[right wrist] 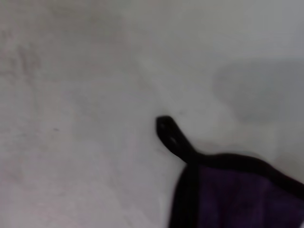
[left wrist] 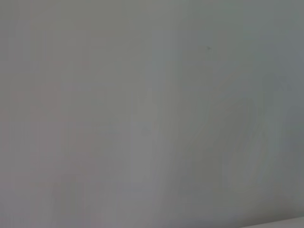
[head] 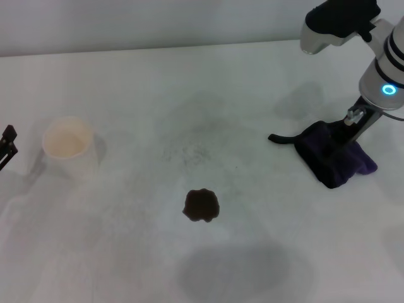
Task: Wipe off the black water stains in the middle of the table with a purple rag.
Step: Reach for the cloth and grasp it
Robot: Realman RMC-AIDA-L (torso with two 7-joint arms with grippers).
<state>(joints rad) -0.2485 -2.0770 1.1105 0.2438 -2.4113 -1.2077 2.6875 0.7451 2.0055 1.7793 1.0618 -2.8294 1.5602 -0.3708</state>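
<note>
The black water stain (head: 202, 205) is a small dark blotch with a wavy edge near the middle of the white table (head: 126, 259). The purple rag (head: 334, 161) lies bunched at the right, its black loop strap (head: 281, 137) pointing toward the table's middle. My right gripper (head: 346, 134) is down on the rag's top and still open. The right wrist view shows a corner of the rag (right wrist: 237, 199) and its strap (right wrist: 171, 135) on the table. My left gripper (head: 7, 144) is parked at the far left edge, barely in view.
A cream-white cup (head: 68, 144) stands at the left of the table. Faint grey speckled smudges (head: 189, 148) lie behind the stain. The left wrist view shows only bare white surface (left wrist: 152, 114).
</note>
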